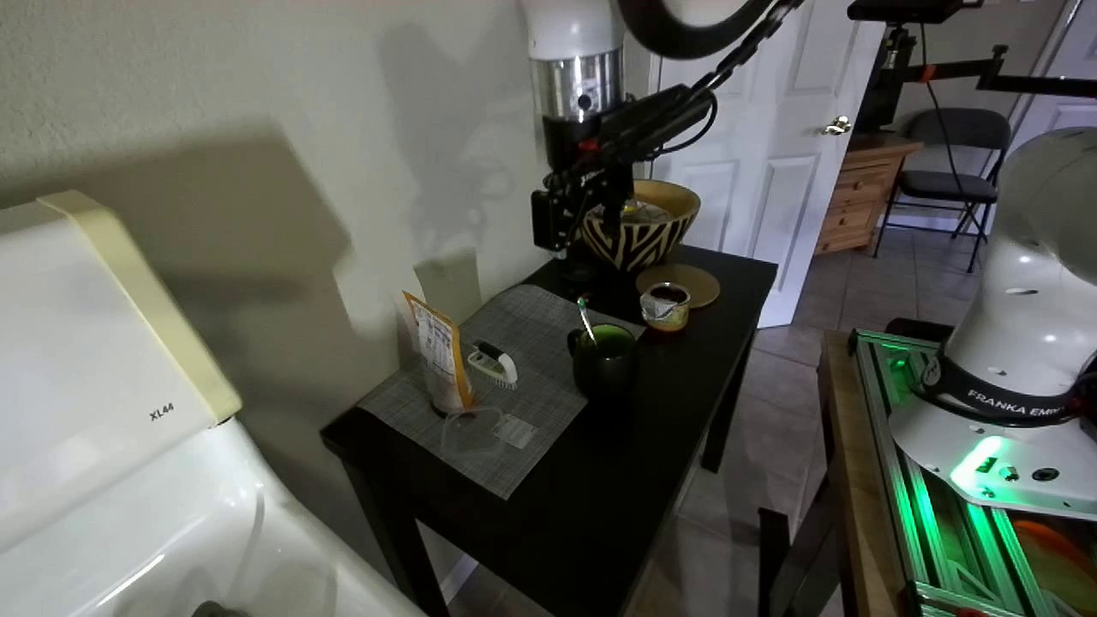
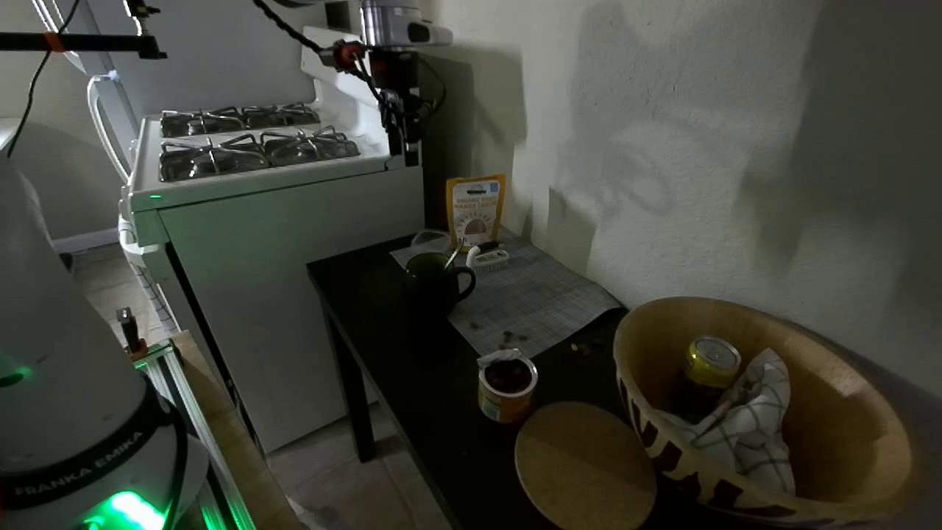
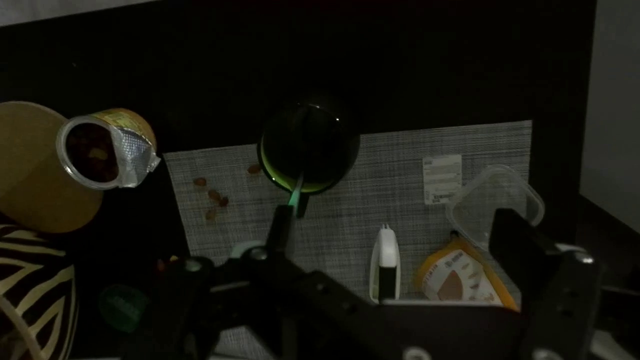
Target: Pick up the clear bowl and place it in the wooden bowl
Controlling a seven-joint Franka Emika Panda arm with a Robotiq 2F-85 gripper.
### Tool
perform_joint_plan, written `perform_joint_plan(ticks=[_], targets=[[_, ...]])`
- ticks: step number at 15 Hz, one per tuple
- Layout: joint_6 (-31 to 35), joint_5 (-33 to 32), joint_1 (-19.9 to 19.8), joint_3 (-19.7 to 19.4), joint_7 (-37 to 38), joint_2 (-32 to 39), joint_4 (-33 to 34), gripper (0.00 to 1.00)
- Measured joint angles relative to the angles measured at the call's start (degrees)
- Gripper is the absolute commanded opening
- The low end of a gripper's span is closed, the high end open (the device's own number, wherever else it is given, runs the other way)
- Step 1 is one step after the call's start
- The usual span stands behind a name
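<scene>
While fingers (image 3: 517, 237) gape, clear bowl (image 3: 482, 197) — on mat (image 3: 390, 185)

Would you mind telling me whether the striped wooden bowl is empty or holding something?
It is not empty: in an exterior view, the wooden bowl holds a yellow can and a checked cloth.

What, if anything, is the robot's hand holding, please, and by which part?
Nothing: the hand is open, and the clear bowl rests on the mat.
</scene>
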Motion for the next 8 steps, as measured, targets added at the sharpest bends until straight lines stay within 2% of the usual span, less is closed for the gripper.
perform_joint_plan(ticks=[4,8], targets=[[0.7,-1.3,0.5,-0.9,3.0,7.0,1.5,1.00],[0.7,-1.3,0.9,-0.9,3.5,7.6,2.4,1.00]])
